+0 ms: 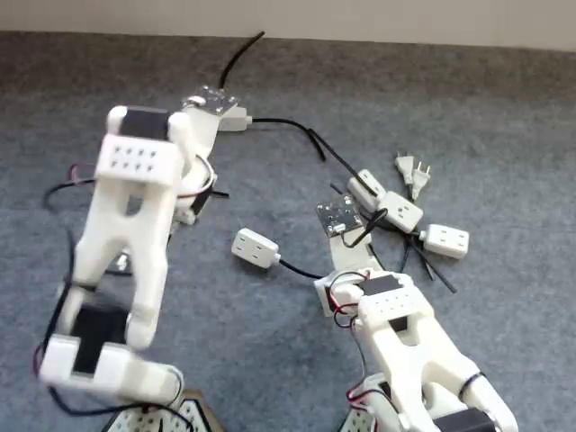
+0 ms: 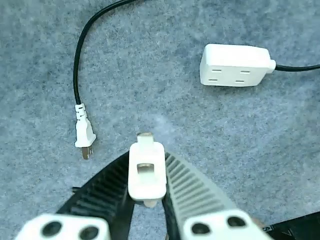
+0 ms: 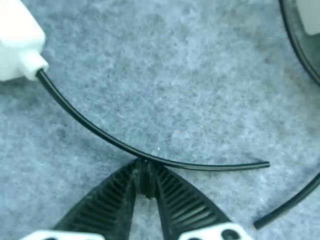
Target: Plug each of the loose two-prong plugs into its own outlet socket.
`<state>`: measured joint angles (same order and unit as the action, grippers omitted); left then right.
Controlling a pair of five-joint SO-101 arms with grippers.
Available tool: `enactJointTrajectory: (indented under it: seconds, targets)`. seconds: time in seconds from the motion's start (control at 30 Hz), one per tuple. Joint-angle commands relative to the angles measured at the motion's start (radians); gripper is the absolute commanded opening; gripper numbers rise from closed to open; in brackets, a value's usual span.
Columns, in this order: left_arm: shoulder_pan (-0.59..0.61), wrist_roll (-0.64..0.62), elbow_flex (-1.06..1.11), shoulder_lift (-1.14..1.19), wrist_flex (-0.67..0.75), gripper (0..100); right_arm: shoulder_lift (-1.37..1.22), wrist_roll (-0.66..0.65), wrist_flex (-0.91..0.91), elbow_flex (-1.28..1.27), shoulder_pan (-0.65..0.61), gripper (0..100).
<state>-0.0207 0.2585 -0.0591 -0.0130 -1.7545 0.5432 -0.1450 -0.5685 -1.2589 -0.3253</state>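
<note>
Your left claw (image 2: 147,157) is clenched on a small white plastic plug-shaped piece (image 2: 146,172), with the black ribbed fingers (image 2: 107,185) pressing on both sides. Just beyond it, on the grey felt table cover (image 2: 165,90), lies a loose white two-prong plug on a black cord (image 2: 84,134). Its prongs point toward the claw and don't touch it. Farther out and off to one side sits a white two-socket outlet block (image 2: 235,65), slots showing, with its black lead running away.

Your right claw (image 3: 145,167) is closed, tips together, right at a thin black cord (image 3: 90,127). You can't tell whether it pinches the cord. The cord runs from a white moulded end (image 3: 15,45) to a bare cut end.

In the high view, three more white outlet blocks (image 1: 402,213) cluster beside the right arm. Two more loose white plugs lie just past them.
</note>
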Motion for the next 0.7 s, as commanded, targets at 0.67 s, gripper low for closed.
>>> enactJointTrajectory:
  seconds: [0.67]
  targets:
    - [0.013,0.147,0.995,-0.891,0.253,1,0.008,0.011,0.012,-0.001,0.016,1.3]
